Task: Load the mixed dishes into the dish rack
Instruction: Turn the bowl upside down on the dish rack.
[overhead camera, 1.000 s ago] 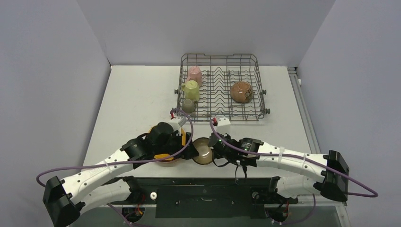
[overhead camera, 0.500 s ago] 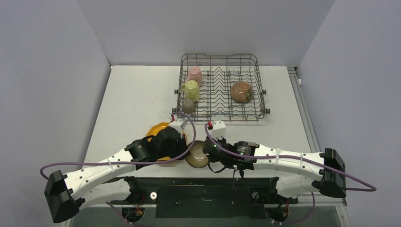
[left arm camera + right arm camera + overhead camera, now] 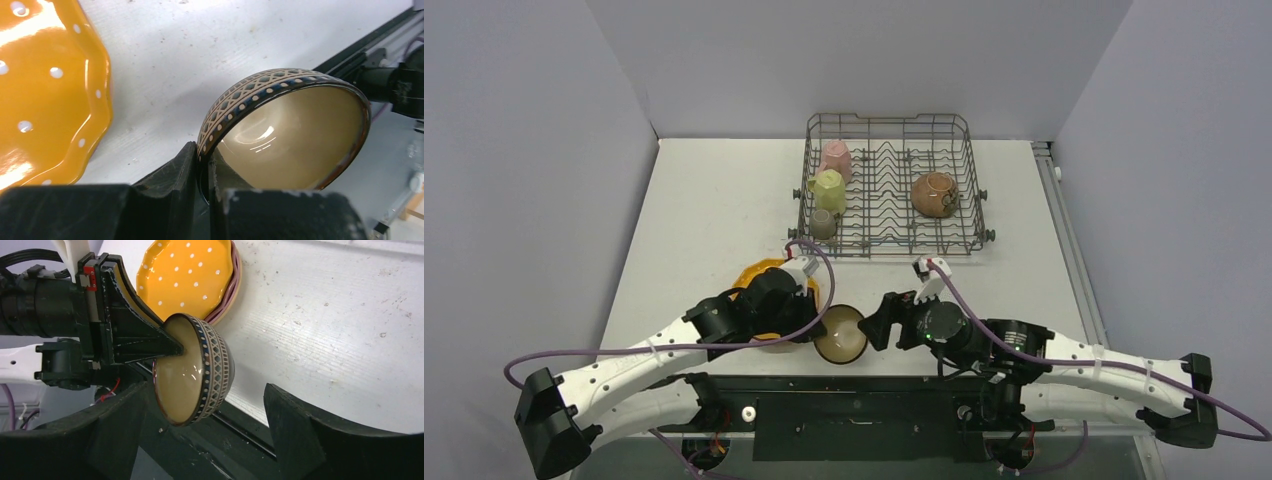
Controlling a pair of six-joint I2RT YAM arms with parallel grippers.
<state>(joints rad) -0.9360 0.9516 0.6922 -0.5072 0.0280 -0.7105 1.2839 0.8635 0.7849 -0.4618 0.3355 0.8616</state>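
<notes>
Grey wire dish rack (image 3: pixel 889 117) stands at the far side, well apart from the work. Orange dotted plate (image 3: pixel 192 277) lies on the pink plate (image 3: pixel 231 295), down on the table (image 3: pixel 714 200). Brown bowl (image 3: pixel 295 135) hangs on edge near the table's front, its rim pinched by your left gripper (image 3: pixel 205 170). Your right gripper (image 3: pixel 876 322) is spread wide just beside it, holding nothing. Watch that thin rim pinch: the bowl may pivot or slip on the carry and drop off the front.

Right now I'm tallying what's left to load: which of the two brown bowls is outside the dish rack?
The near bowl, held on edge by the left fingers beside the orange plate; the other bowl sits inside the dish rack.
</notes>
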